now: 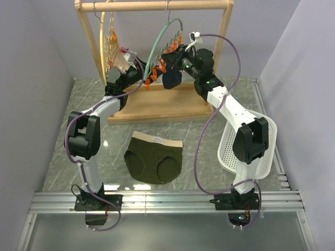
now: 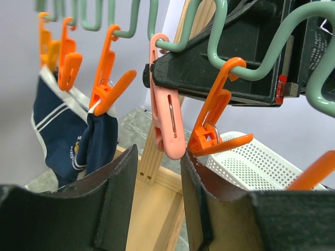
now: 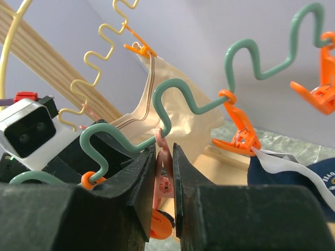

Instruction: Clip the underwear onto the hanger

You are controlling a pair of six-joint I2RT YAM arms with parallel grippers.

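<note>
The olive-green underwear (image 1: 154, 162) with its tan waistband lies flat on the table, far below both grippers. The teal hanger (image 1: 161, 43) hangs from the wooden rack rail, with orange clips (image 2: 107, 83) and one pink clip (image 2: 166, 120) along it. My right gripper (image 3: 165, 151) is shut on the pink clip (image 3: 166, 170), pinching its upper end just under the teal wire (image 3: 172, 99). My left gripper (image 2: 158, 154) is open, with the pink clip's lower tip just above the gap between its fingers. In the top view both grippers, left (image 1: 144, 70) and right (image 1: 171, 55), meet at the hanger.
A navy garment (image 2: 68, 136) with white trim hangs from orange clips on the teal hanger. A beige garment (image 3: 157, 99) hangs on the cream-yellow hanger (image 1: 107, 36). The wooden rack base (image 1: 157, 107) lies behind the underwear. A white perforated basket (image 1: 261, 157) stands at the right.
</note>
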